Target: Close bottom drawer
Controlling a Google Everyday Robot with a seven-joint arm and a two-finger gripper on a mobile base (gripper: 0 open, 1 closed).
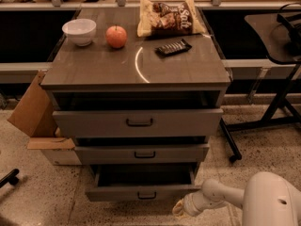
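One camera, one view. We look from in front of the drawer cabinet (136,65) and above it, pitched downward. Its top runs away toward the upper edge and the three drawer fronts face us. Range is fairly near: the cabinet fills the middle of the frame, with floor (37,197) showing on both sides. The bottom drawer (141,192) sits low in the frame. The robot's arm (263,201) enters at lower right, closest to the lens. The gripper (180,210) is at the bottom edge, just beside that drawer's right front corner.
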